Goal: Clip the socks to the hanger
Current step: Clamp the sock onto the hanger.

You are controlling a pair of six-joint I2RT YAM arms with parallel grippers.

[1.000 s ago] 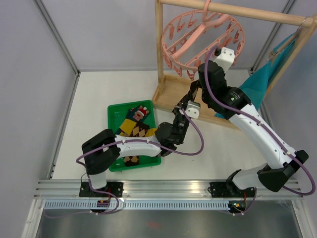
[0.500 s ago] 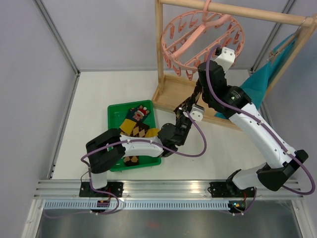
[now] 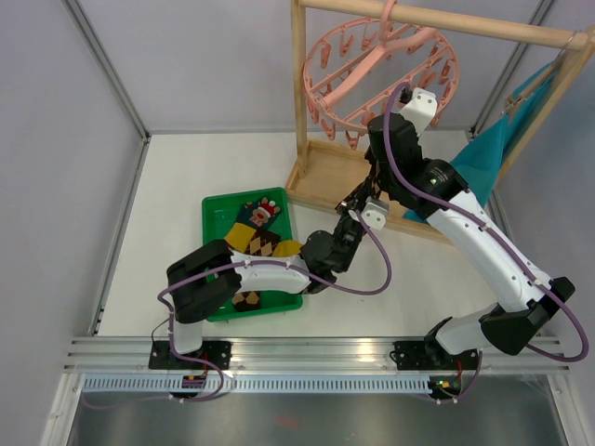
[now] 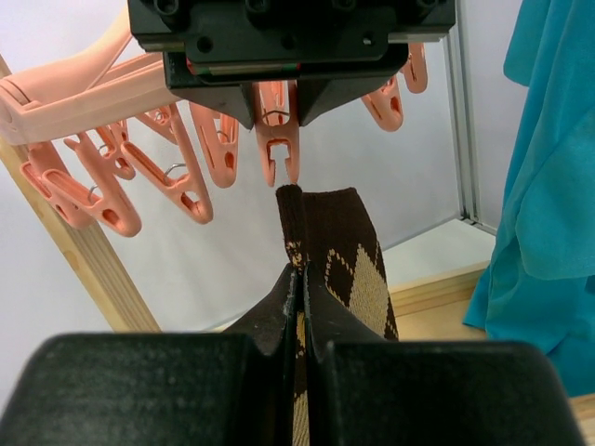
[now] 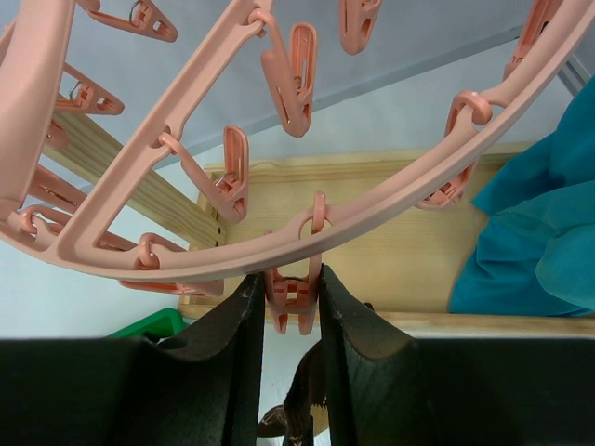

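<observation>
Pale wall [image 4: 409, 158] behind. Argyle sock [image 4: 327, 251] stands upright at frame centre, cuff topmost, just under a hanger clip [image 4: 279, 149]. Left gripper [image 4: 299, 279] is clamped on the sock; right gripper [image 5: 290, 290] pinches that clip.

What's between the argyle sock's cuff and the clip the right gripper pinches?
Nothing. Left wrist view: the argyle sock, in the left gripper, ends just under the clip in the right gripper, barely apart.

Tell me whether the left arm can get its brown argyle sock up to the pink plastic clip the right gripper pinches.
Probably yes: the left gripper holds the brown argyle sock upright, its cuff just under that pink clip, nothing between them.
</observation>
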